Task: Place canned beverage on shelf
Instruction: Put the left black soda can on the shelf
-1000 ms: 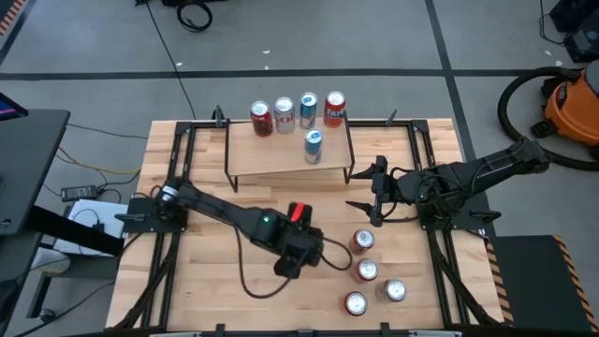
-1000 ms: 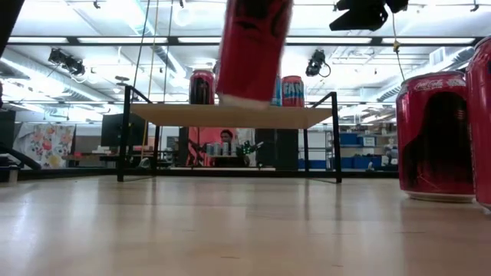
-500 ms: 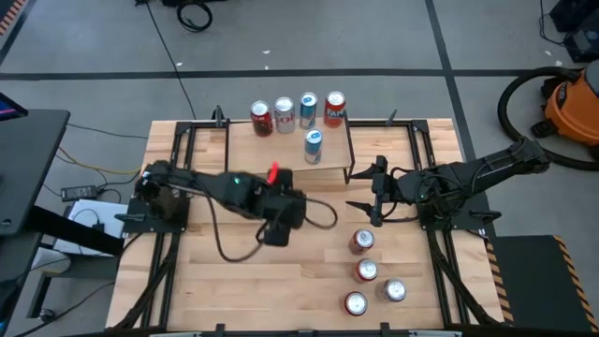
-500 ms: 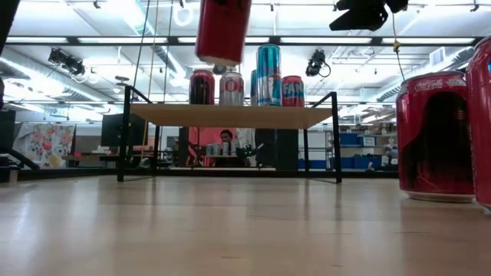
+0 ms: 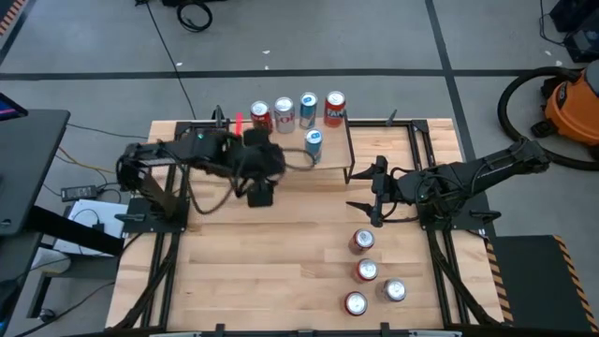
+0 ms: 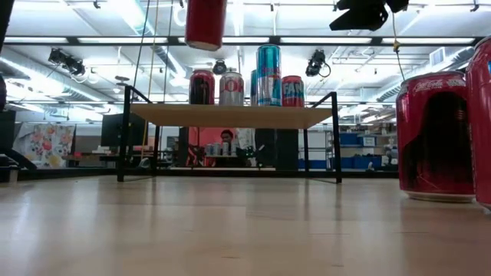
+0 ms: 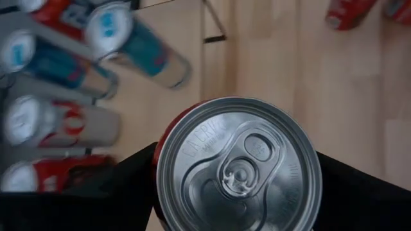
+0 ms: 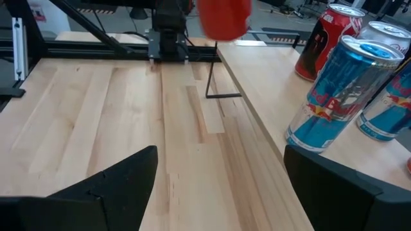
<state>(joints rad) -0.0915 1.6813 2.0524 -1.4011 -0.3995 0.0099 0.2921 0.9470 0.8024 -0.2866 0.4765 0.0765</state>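
Nearest, on the counter (image 5: 225,281) at the front right, three red cans (image 5: 365,271) and a silver one are seen standing in a loose cluster; one of them (image 6: 433,134) fills the right edge of the low view. Just beyond them the right tool (image 5: 374,198) is parked above the counter, right of the shelf, with its fingers (image 8: 109,186) spread apart and nothing between them.

Further back, the left tool (image 5: 255,173) is raised over the shelf's front left part, clamped on a red can (image 6: 205,21). That can is held upright in the air, above the shelf top and clear of it, toward the shelf's left side in the low view. From the left wrist view its silver lid (image 7: 239,163) is seen from above, gripped by dark fingers (image 7: 359,192) on both sides.

The shelf (image 5: 290,161), a light-wood board on thin black legs, is placed at the back middle of the counter. Five cans are standing on it: a dark red one (image 5: 261,117), a silver one (image 5: 284,113), a blue one (image 5: 308,108) and a red one (image 5: 334,108) in a row along the far edge, plus a tall blue can (image 5: 314,145) nearer the front right.

Beyond the counter, grey floor and an orange vacuum (image 5: 571,103) are visible.
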